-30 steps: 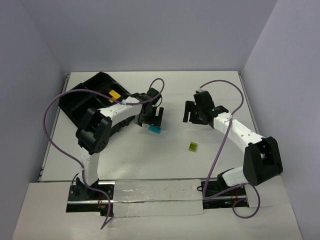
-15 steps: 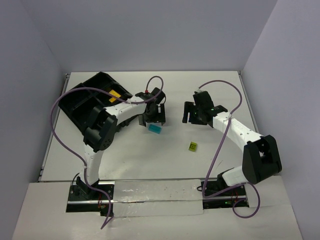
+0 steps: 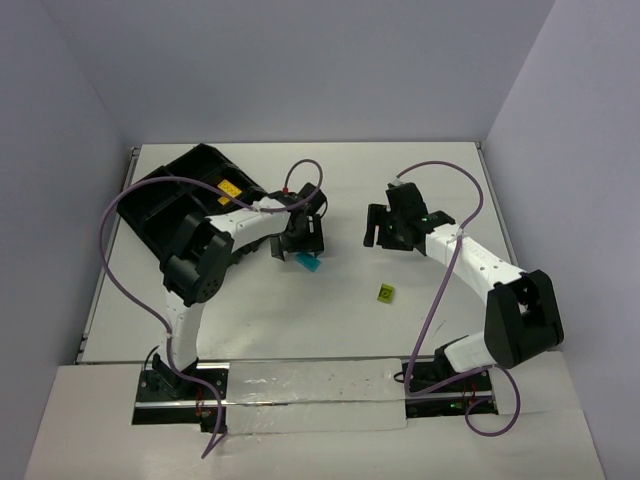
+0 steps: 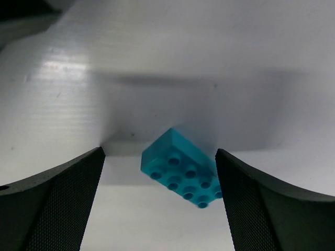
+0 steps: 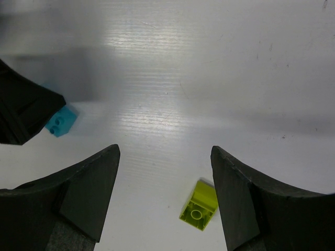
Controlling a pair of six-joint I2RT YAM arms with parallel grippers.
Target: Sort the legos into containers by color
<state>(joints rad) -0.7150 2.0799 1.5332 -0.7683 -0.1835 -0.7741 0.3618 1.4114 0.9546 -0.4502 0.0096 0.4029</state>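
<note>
White table (image 3: 400,320), grey walls (image 3: 300,70); one tray (image 3: 160,205) (upper left); three bricks: cyan (image 3: 308,262), lime (image 3: 385,293), yellow (image 3: 229,188). Left gripper (image 4: 159,175) and right gripper (image 5: 165,193) gape, empty.

Cyan brick (image 4: 182,168) sits between the spread jaws of the left gripper (image 3: 302,243), with a gap one side and almost none at the other finger. Lime brick (image 3: 385,293) lies alone on the worktop (image 3: 330,330), open all round. Black tray (image 3: 165,200) fills the far-left corner, and the left arm (image 3: 240,222) crosses its near edge. Right gripper (image 3: 383,228) hangs mid-worktop, seemingly clear of everything.
</note>
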